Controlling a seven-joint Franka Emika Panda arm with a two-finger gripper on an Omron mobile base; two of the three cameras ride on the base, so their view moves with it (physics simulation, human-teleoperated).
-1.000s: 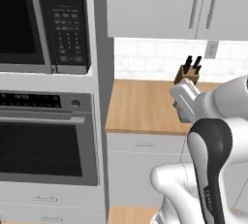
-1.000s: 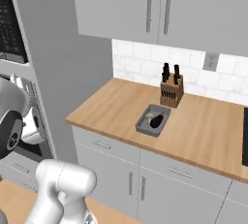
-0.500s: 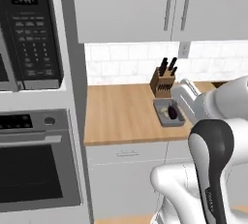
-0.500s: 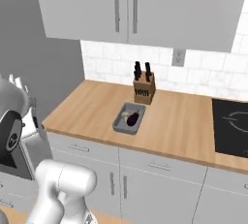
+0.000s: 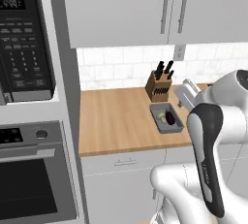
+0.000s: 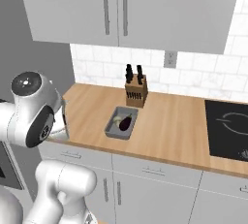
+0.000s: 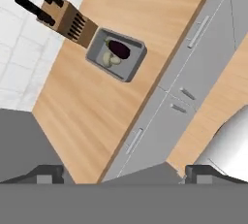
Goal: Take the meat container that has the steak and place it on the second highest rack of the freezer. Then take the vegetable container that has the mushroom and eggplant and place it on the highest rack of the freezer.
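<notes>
The dark grey rectangular vegetable container point(image 5: 167, 119) sits on the light wooden bench point(image 5: 121, 121), just in front of a wooden knife block point(image 5: 159, 81) with black handles that stands against the white tiled wall. Inside the tray lie the glossy dark purple eggplant point(image 5: 170, 117) and, beside it, the small pale mushroom point(image 5: 161, 117); the right base view shows the same tray point(image 6: 121, 122) near the middle of the bench, well apart from a black cooktop point(image 6: 227, 128) set into the bench on the far side.

In the hand view the pincer point(image 7: 123, 172) looks down from well away at the tray point(image 7: 116, 54) and the grey cabinet fronts below the bench edge. Its two dark tips stand wide apart with nothing between them, so it reads as released and empty.

Judging from this, the arm is set up to fetch the vegetable container, and the reach has just begun. The risks lie in the approach: the knife block stands very close behind the tray, so a descent on that side could strike it or its handles. The tray's walls are low and straight, so a shallow bite on one wall may let it tip and spill the loose mushroom and eggplant. A sideways nudge could also slide the tray across the smooth wood.
</notes>
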